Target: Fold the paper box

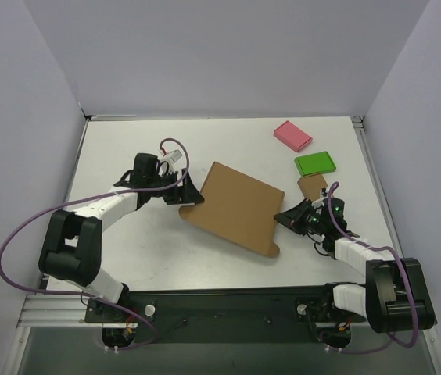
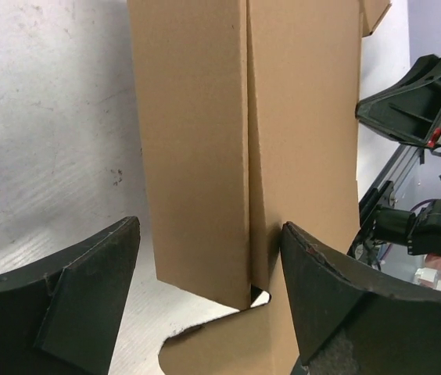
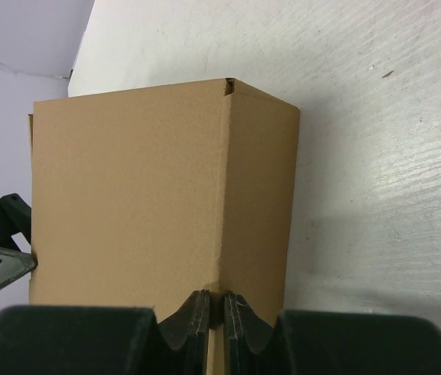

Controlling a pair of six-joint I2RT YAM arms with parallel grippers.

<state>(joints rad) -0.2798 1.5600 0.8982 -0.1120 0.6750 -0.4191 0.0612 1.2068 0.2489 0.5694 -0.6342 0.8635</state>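
Mid-table, paper box (image 1: 232,207) sits half-folded; right gripper (image 1: 295,216) pinches its right edge, left gripper (image 1: 188,191) gapes around the left flap. Side-fold step, likely; next, left needs to clamp and crease

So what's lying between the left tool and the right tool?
The box, reaching from the left tool to the right tool, seen in the top view.

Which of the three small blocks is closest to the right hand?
The brown block, just beyond the right hand; green and pink lie farther back.
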